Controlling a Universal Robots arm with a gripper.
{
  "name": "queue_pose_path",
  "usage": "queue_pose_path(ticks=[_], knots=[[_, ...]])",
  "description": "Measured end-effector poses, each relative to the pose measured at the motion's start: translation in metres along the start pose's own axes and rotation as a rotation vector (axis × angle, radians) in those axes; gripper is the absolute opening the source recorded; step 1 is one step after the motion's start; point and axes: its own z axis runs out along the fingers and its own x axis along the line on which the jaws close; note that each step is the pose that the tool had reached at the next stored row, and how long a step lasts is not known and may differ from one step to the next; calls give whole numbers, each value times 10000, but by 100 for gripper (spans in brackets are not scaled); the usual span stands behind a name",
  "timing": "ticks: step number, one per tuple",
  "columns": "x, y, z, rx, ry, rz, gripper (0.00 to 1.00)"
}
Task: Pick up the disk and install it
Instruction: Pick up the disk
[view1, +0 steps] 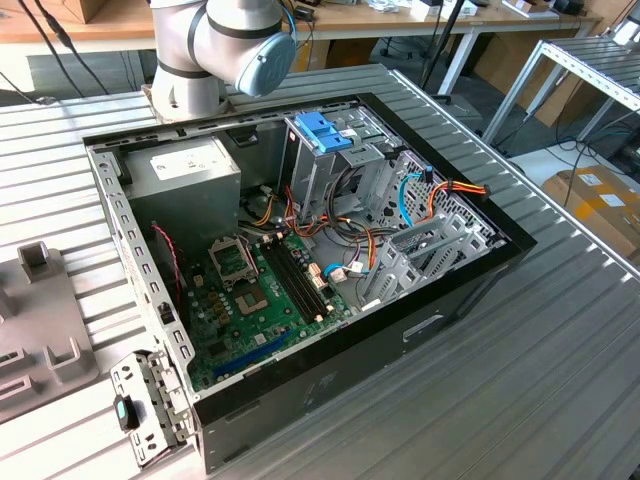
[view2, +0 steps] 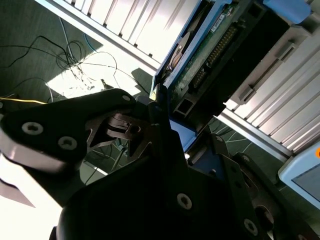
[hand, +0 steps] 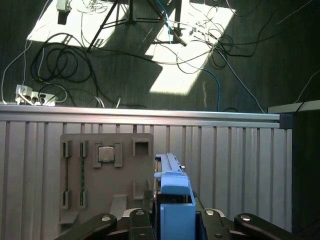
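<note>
In both wrist views my gripper (hand: 172, 222) is shut on the disk (hand: 172, 192), which stands edge-on between the black fingers (hand: 102, 220) with its blue carrier rail toward the camera. The second wrist view shows the disk's (view2: 202, 62) green circuit-board underside and blue rail sticking out past the gripper (view2: 170, 131). The disk hangs clear of the slatted table (hand: 235, 160), beside a grey fixture plate (hand: 80, 170). In the exterior view the open computer case (view1: 470, 285) lies on the table, with a drive cage under a light-blue latch (view1: 325, 130) at its back.
The arm's lower joints (view1: 220, 50) stand behind the case. A grey power-supply box (view1: 185, 170) and the motherboard (view1: 265, 290) fill the case's left part. A small chip (hand: 106, 154) sits on the fixture plate. Beyond the table edge (hand: 150, 114) cables lie on the floor.
</note>
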Motion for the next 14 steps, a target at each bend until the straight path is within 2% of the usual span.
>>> queue_pose_path(ticks=[12,13,14], knots=[[-14,6,-122,0,-53,-3,37],[-20,8,-171,2,-75,-4,37],[-29,11,-249,2,-108,-5,37]])
